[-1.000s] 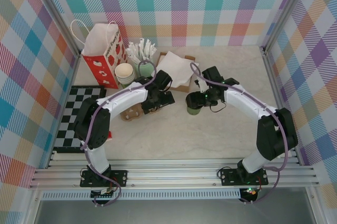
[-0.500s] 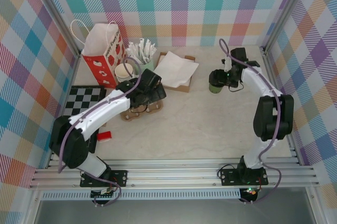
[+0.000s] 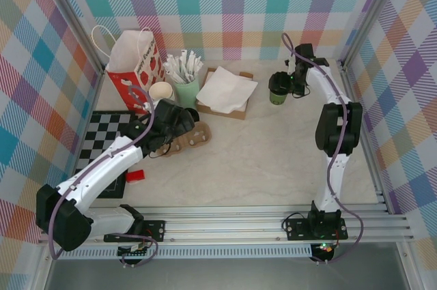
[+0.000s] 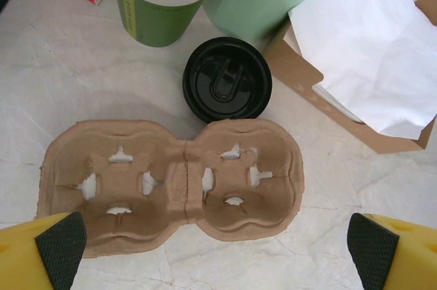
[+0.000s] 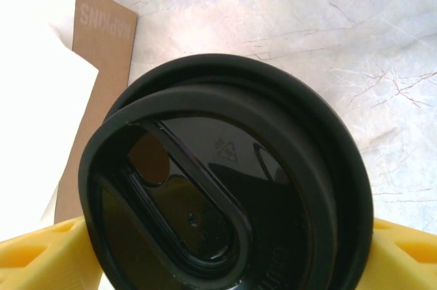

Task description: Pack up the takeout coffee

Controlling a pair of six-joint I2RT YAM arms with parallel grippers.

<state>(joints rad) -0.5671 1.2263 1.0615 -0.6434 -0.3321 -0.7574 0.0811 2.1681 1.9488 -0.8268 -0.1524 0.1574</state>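
Box [image 5: 102,51] flap, right wrist view: you read NAPKINS in pale capitals on brown card, upside down to the camera.

Coffee [image 5: 225,187], on its black lid: a moulded recycling triangle near the middle. You can't make out any figure inside it. There is raised lettering low on the lid's right, too dark to read.

Bag [image 3: 133,71], top view: white lettering on the red front, too small for you to read.

Cup stack [image 4: 160,10], left wrist view: fine print runs up the green band, blurred and unreadable.
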